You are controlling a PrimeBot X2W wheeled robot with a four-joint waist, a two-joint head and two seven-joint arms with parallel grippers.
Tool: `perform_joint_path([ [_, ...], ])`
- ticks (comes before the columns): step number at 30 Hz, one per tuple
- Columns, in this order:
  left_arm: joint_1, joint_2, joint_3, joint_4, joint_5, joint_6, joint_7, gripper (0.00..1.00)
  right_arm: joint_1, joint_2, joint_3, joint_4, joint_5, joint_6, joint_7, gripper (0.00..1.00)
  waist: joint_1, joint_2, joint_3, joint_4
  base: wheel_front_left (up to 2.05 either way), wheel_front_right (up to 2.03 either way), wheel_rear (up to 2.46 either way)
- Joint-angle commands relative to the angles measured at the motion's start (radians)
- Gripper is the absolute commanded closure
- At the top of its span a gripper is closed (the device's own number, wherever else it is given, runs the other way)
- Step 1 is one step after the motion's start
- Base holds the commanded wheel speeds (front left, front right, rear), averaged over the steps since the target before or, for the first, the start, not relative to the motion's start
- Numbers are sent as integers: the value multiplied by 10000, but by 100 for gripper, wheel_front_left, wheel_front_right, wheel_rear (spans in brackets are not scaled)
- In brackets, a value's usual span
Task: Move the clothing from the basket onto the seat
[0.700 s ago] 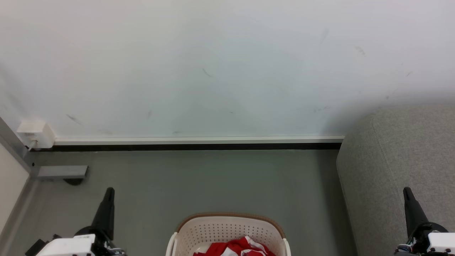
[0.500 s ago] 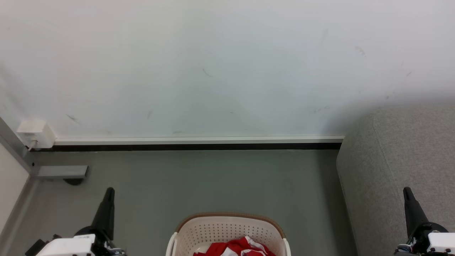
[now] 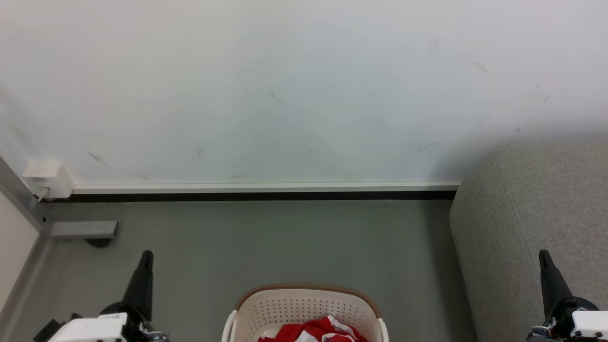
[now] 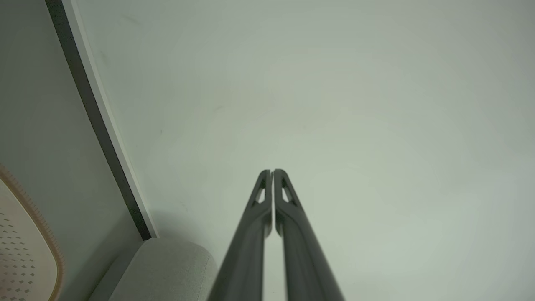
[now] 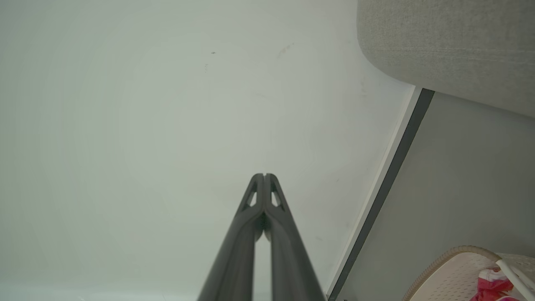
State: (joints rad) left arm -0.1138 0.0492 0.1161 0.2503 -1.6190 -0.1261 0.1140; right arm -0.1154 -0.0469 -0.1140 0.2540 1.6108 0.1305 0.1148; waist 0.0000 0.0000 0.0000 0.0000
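Observation:
The cream basket [image 3: 304,304] with a brown rim stands on the grey floor at the bottom centre of the head view, with the red and white clothing [image 3: 316,331] lying inside it. The light grey seat [image 3: 532,213] fills the right side. My left gripper [image 3: 146,255] is shut and empty, left of the basket. My right gripper [image 3: 543,254] is shut and empty in front of the seat. In the left wrist view the left gripper [image 4: 272,171] points at the wall, with the basket [image 4: 25,246] at the lower left. The right wrist view has the right gripper [image 5: 264,175], the seat [image 5: 451,42], the basket [image 5: 455,271] and the clothing [image 5: 493,284].
A white wall [image 3: 304,85] with a skirting board [image 3: 266,187] runs behind the floor. A white wall socket box [image 3: 47,178] sits at the left, above a grey metal foot [image 3: 83,230]. Open grey floor [image 3: 294,237] lies between basket and wall.

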Motion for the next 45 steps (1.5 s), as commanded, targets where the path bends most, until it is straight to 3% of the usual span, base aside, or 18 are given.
perform_joint_path([
  [1, -76, 22, 21, -11, 164, -66, 52, 100, -64, -72, -38, -49, 12, 4, 36, 100, 0, 0, 0, 0, 0, 0, 0],
  [10, -76, 22, 20, -11, 164, -66, 52, 100, -64, -72, -38, -49, 11, 4, 36, 100, 0, 0, 0, 0, 0, 0, 0],
  [11, 0, 0, 0, 0, 1, 0, -1, 0, 0, 0, 0, 0, 0, 0, 0, 0, 0, 0, 0, 0, 0, 0, 0],
  [24, 228, -56, -430, 310, 255, 22, -501, 0, 358, 62, 307, 81, -577, -1, -502, 0, 0, 0, 7, 1, 0, 0, 0],
  [32, 227, -46, -574, 291, 1143, 59, -869, 0, 445, 66, 340, -209, -2108, 1, -873, 0, 0, 0, 14, -6, 0, 0, 0],
  [45, 318, -29, -985, -375, 3384, 524, -1403, 0, 573, 49, 422, -588, -4913, 4, -1408, 0, 0, 0, 40, -29, 0, 0, 0],
])
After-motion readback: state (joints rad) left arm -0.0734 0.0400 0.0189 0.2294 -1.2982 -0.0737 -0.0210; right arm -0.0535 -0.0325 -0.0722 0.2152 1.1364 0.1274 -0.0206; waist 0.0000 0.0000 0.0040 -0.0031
